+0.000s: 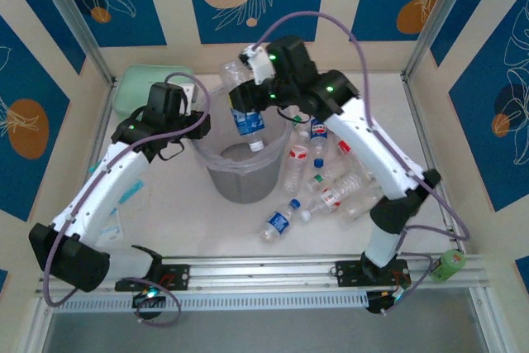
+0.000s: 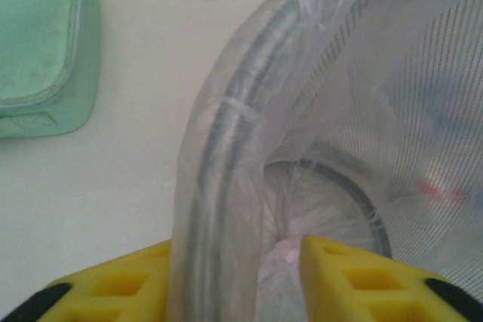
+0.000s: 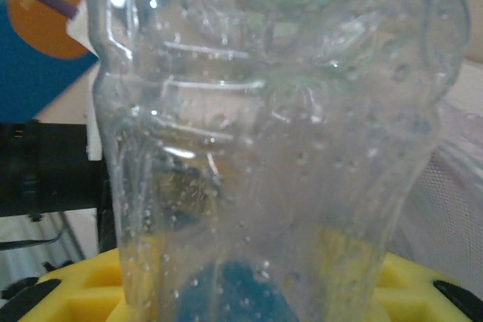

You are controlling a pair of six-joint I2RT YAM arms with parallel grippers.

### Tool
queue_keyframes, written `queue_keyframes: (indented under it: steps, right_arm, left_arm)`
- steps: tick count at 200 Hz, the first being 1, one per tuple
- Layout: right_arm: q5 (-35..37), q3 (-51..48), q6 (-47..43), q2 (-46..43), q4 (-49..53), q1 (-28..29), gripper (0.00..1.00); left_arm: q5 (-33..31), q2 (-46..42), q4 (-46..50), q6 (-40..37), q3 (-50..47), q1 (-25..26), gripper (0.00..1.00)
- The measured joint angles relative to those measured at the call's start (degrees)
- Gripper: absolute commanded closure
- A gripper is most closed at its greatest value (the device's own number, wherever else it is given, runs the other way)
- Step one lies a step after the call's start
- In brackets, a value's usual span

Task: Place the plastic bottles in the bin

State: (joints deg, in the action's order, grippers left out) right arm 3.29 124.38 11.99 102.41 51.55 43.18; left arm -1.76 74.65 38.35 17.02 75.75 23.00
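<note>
Bottle (image 1: 248,121) cap down over bin (image 1: 240,183), clamped in right gripper (image 1: 245,98).
Left gripper (image 2: 234,250) half-closed astride the rim at 10 o'clock; true pinch cannot be told. Loose bottles (image 1: 335,194) at 3 o'clock. Risk: a tug on the rim tilts the bin, and the released bottle glances off.

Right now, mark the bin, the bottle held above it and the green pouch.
bin (image 1: 235,188): top external view, on its grey front wall.
held bottle (image 1: 248,120): top external view, on its blue label.
green pouch (image 1: 142,88): top external view, on its top face.
</note>
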Motion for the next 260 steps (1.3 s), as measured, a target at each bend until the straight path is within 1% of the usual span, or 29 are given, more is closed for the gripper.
queue_keyframes:
  steps: [21,46,89,119,138,155,173,177,180,186,191,198,210,232,243,245,250,254,260]
  right_arm:
    - [2.7,5.1,-2.1,6.0,4.3,0.8,1.0]
    - [5.6,6.4,-3.3,10.5,8.7,1.4,1.0]
    - [6.4,3.6,-3.5,12.3,12.1,1.9,1.0]
    - [6.2,1.1,-3.5,14.0,12.4,2.0,1.0]
    - [5.7,-1.3,-3.4,15.9,12.1,2.1,0.91]
    - [5.2,-3.8,-3.0,17.6,11.2,2.1,0.73]
    - [4.7,-6.9,-2.3,18.8,9.6,2.2,0.61]
    - [4.6,-7.6,-2.1,19.0,9.2,2.2,0.56]
    - [4.4,-8.0,-1.9,19.1,9.0,2.3,0.55]
    - [4.2,-8.8,-1.6,19.2,8.6,2.3,0.46]
    - [4.1,-9.4,-1.5,19.2,8.2,2.3,0.4]
    - [3.8,-10.3,-1.3,19.2,7.7,2.2,0.36]
    - [3.7,-11.4,-0.7,19.2,6.5,2.2,0.32]
    - [3.1,-12.2,-0.3,19.0,5.5,1.9,0.19]
    - [2.8,-12.3,-0.2,18.4,5.0,1.7,0.14]
    - [2.7,-12.3,-0.5,18.3,5.0,1.7,0.12]
    - [2.6,-12.4,-0.5,17.8,5.0,1.6,0.1]
    - [2.5,-12.4,-0.4,17.4,4.9,1.6,0.07]
    - [2.3,-12.5,-0.7,16.5,4.8,1.5,0.05]
  left_arm:
    - [-0.6,0.2,-0.6,1.0,0.2,0.2,0.76]
    - [-1.8,0.6,-1.4,1.7,0.2,0.6,0.82]
    - [-2.9,0.9,-1.9,2.6,0.3,1.5,0.84]
    - [-3.6,1.2,-1.5,3.1,0.7,1.8,0.85]
    - [-4.1,1.5,-1.3,3.4,1.0,1.9,0.86]
    - [-4.4,1.9,-1.0,3.7,1.5,1.9,0.87]
    - [-4.5,2.1,-1.0,3.7,1.7,1.9,0.87]
    - [-4.5,2.1,-1.0,3.7,1.7,1.9,0.87]
    - [-4.6,2.1,-1.0,3.7,1.7,1.9,0.87]
    - [-4.6,2.1,-1.0,3.7,1.7,1.9,0.87]
    - [-4.6,2.1,-0.9,3.7,1.7,1.9,0.88]
    - [-4.7,2.1,-0.9,3.7,1.8,1.9,0.88]
    - [-4.7,2.2,-0.9,3.8,1.8,1.9,0.88]
    - [-4.8,2.5,-0.9,3.9,2.1,1.9,0.89]
    - [-4.9,2.7,-0.8,4.0,2.3,1.9,0.89]
    - [-4.9,2.7,-0.8,4.0,2.3,1.9,0.89]
    - [-5.0,2.8,-0.8,4.0,2.4,1.9,0.9]
    - [-5.0,2.8,-0.8,4.0,2.4,1.9,0.9]
    - [-5.2,2.8,-0.8,4.1,2.5,1.9,0.9]
